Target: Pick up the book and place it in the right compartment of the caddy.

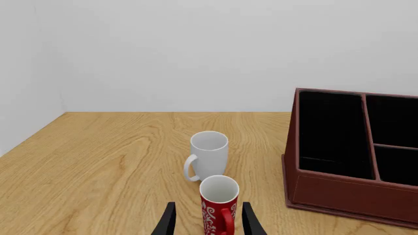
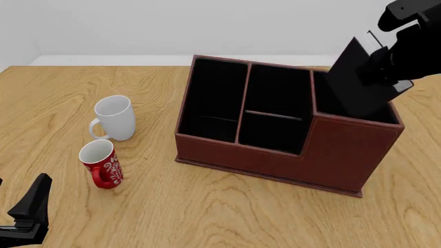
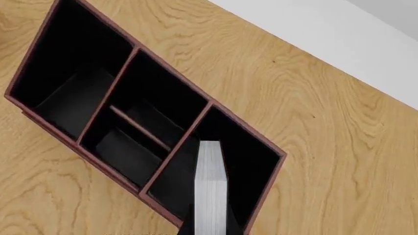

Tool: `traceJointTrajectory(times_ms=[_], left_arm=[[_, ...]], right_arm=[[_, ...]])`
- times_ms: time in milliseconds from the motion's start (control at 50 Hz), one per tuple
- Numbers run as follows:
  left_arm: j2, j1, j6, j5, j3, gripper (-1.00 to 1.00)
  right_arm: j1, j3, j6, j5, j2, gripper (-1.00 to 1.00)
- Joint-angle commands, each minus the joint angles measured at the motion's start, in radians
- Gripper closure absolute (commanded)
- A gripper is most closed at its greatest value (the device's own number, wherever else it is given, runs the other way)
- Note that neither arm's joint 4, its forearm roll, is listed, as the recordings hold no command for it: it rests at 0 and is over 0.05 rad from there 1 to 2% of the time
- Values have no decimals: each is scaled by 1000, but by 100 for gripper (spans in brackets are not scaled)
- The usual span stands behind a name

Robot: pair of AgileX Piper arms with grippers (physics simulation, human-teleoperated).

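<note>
The reddish-brown caddy (image 2: pixel 276 155) stands on the table right of centre; it also shows in the left wrist view (image 1: pixel 353 193) and the right wrist view (image 3: pixel 134 49). My right gripper (image 2: pixel 386 57) is shut on the black book (image 2: pixel 358 82) and holds it tilted. The book's lower end is down inside the right compartment (image 2: pixel 324 98), behind the tall front wall. In the right wrist view the book's white page edges (image 3: pixel 210 186) point into that compartment (image 3: pixel 251 161). My left gripper (image 2: pixel 28 212) is open and empty, low at the front left.
A white mug (image 2: pixel 113 118) and a red patterned mug (image 2: pixel 102 164) stand left of the caddy. The red mug (image 1: pixel 219 208) is just ahead of my left gripper's fingers (image 1: pixel 168 220), with the white mug (image 1: pixel 209 155) behind it.
</note>
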Motion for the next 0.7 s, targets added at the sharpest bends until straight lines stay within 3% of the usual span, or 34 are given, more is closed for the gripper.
traceJointTrajectory(times_ms=[20,700], left_arm=[[0,0,0,0,0,-100],[0,0,0,0,0,-100]], right_arm=[[-23,18,25,-22,0,100],[-72,106,46,-117,44,100]])
